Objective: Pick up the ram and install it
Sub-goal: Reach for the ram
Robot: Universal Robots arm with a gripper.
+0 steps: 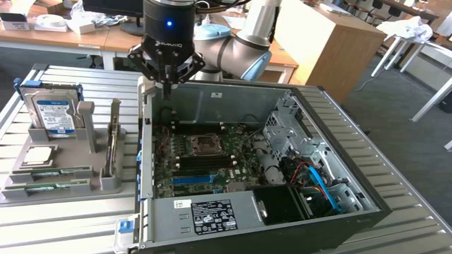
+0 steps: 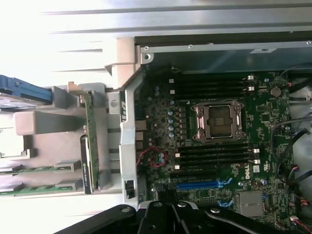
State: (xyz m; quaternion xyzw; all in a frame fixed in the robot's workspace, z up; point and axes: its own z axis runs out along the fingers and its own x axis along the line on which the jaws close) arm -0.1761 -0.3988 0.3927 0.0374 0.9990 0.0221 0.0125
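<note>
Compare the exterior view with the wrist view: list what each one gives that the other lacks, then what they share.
Exterior view: the arm, with the gripper hanging over the back corner of the computer case; the sticker on the metal box at the front; blue cables; desks behind.
Wrist view: white lettering printed on the green board, and a round battery near its edge.
Both: the board's empty chip socket, the hard drive standing in the grey holder, and two memory sticks lying in it.
</note>
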